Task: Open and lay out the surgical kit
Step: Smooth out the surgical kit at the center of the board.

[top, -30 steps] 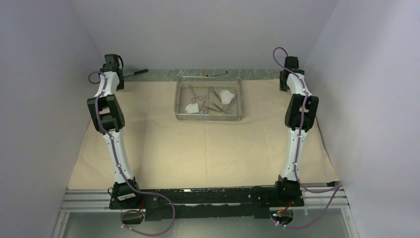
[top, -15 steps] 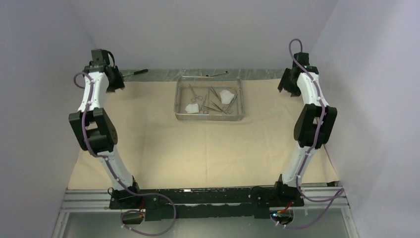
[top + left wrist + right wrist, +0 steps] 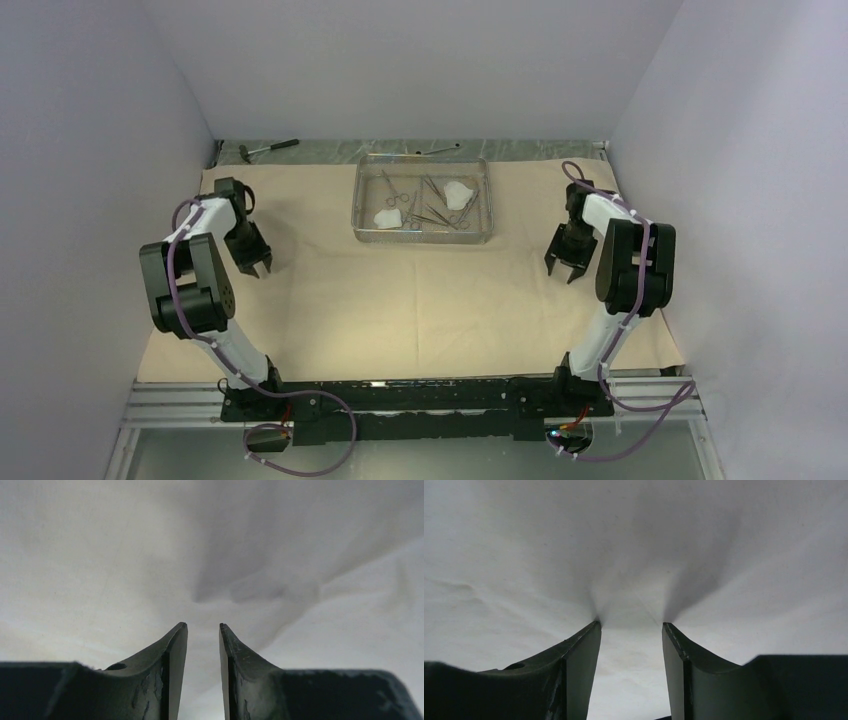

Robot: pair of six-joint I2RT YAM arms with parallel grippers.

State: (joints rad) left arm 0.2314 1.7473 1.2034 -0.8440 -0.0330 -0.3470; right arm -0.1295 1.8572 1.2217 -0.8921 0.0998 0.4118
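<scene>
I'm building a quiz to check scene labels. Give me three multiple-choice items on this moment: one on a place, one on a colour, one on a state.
1. The wire-mesh tray sits:
A. at the far middle of the wrap sheet
B. at its near left corner
C. off the sheet entirely

2. The wrap sheet is:
A. blue
B. tan
C. green

3. The left gripper and right gripper are:
A. both shut
B. both open
C. one open, one shut

Answers: 1 A, the top view shows it centred near the far edge; 2 B, tan in the top view; 3 B, each wrist view shows its jaws apart.
</scene>
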